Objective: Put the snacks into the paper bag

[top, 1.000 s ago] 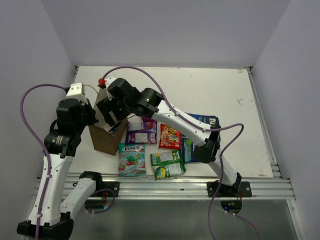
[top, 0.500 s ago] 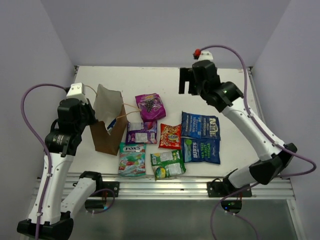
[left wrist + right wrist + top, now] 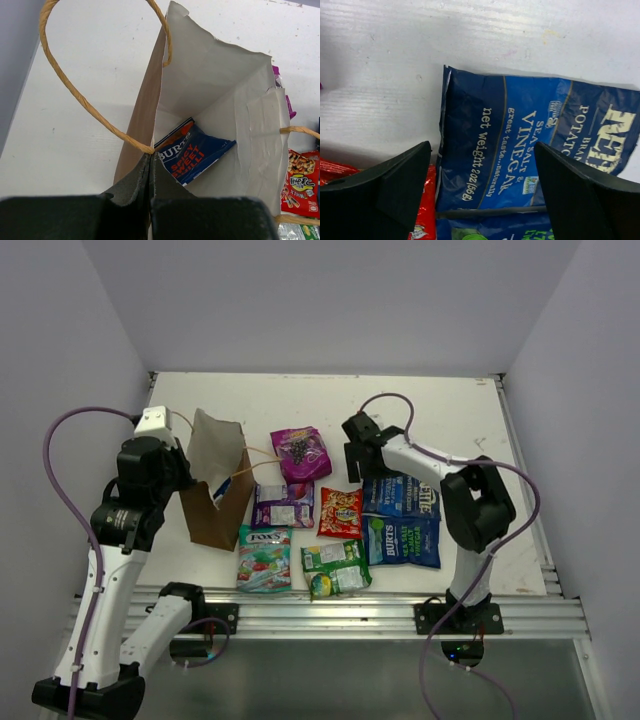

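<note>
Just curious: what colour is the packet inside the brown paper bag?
The glossy packet is dark blue with red and white lettering; left wrist view shows it best.

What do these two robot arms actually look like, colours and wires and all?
Both the left arm and right arm have slim white tube-like links joined by chunky black round joints. A purple cable loops loosely beside each. The right arm's fingers are matte black wedges. No markings are readable.

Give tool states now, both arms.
Left tool: closed on the paper bag rim.
Right tool: open, empty, above the blue crisp packet.
</note>
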Action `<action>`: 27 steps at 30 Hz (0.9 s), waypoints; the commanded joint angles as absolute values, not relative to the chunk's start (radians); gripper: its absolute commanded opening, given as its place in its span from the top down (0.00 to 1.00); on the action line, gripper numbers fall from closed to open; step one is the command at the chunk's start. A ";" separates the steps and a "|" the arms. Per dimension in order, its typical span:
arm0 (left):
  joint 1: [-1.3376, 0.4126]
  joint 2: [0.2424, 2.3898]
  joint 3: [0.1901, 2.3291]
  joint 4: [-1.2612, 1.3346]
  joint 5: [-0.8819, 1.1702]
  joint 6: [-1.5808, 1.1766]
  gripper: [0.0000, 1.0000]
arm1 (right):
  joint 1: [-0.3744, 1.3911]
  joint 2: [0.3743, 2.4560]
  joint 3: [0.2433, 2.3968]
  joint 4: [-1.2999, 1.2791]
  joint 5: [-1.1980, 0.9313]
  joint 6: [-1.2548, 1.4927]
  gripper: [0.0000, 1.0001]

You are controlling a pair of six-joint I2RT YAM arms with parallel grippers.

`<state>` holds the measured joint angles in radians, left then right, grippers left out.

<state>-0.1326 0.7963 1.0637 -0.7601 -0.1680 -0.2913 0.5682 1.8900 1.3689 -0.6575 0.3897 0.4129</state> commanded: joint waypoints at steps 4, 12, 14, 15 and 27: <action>-0.138 0.788 1.080 -0.756 -0.202 -0.264 1.00 | 0.548 1.980 1.333 -0.624 0.312 0.479 0.33; -0.138 0.788 1.078 -0.750 -0.206 -0.261 1.00 | 0.549 1.962 1.377 -0.666 0.316 0.456 1.00; -0.138 0.792 1.078 -0.750 -0.203 -0.259 1.00 | 0.561 1.918 1.486 -0.715 0.307 0.417 1.00; -0.138 0.792 1.077 -0.749 -0.199 -0.261 1.00 | 0.583 1.872 1.530 -0.727 0.279 0.390 1.00; -0.144 0.799 1.074 -0.741 -0.178 -0.262 1.00 | 0.830 2.066 2.588 -0.642 -0.277 0.544 1.00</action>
